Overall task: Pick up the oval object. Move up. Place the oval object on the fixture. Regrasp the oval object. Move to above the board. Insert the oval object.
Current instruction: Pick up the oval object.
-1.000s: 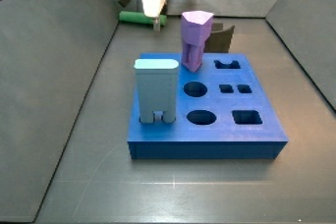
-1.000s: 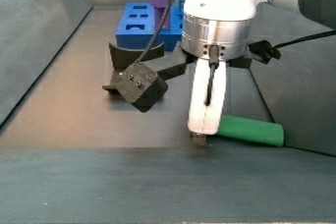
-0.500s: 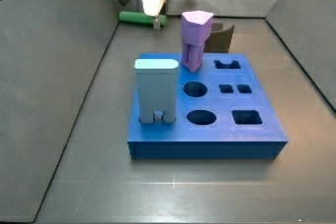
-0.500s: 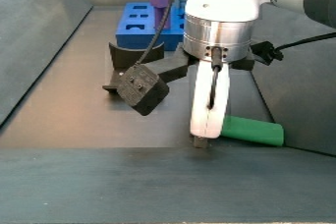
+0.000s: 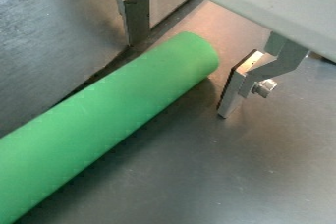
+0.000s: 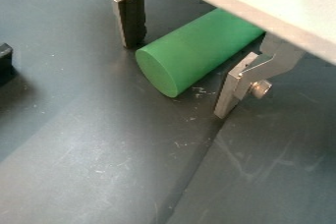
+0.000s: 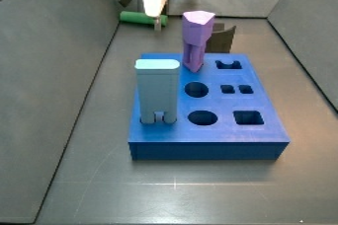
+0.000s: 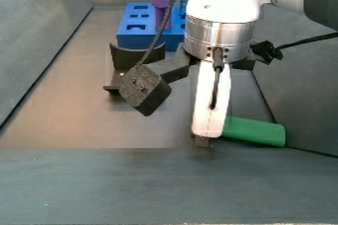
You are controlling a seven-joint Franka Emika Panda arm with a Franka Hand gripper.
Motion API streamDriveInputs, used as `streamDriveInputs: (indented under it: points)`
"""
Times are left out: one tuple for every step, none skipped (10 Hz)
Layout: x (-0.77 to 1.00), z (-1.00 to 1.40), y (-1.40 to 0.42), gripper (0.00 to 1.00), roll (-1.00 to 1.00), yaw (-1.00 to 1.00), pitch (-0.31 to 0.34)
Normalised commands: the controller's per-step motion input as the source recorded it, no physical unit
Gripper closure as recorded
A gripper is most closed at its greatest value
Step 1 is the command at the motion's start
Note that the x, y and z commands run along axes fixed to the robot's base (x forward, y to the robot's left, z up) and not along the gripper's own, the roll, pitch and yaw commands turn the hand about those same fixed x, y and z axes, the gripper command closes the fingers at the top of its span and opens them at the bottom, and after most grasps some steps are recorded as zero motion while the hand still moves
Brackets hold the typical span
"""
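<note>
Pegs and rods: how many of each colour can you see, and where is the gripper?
Green oval rod, lying on the floor: 1
Purple peg, standing in the blue board: 1
Light blue rectangular peg, standing in the board: 1
Total: 3
The gripper is open around the green rod.

My gripper [image 8: 205, 138] hangs straight down from my wrist, low over the floor at the far end of the scene. Both wrist views show my two fingers [image 5: 132, 17] spread apart, one on each side, pinching nothing.
</note>
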Motion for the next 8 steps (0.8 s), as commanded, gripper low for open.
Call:
streamDriveInputs:
  points:
    - [-0.03,-0.12,-0.03,0.0,-0.02,0.01,-0.084]
    - [0.0,-0.43,0.0,0.0,-0.32,0.0,-0.139]
    - [0.0,-0.33,0.0,0.0,-0.36,0.02,-0.159]
    - [0.0,0.0,0.0,0.0,0.0,0.0,0.02]
    - [-0.12,0.0,0.0,1.0,0.0,-0.1,0.05]
    - [-0.01,-0.09,-0.02,1.0,-0.05,1.0,0.0]
    - [0.05,-0.12,0.0,1.0,-0.18,0.71,0.0]
    - [0.0,0.0,0.0,1.0,-0.01,0.0,0.021]
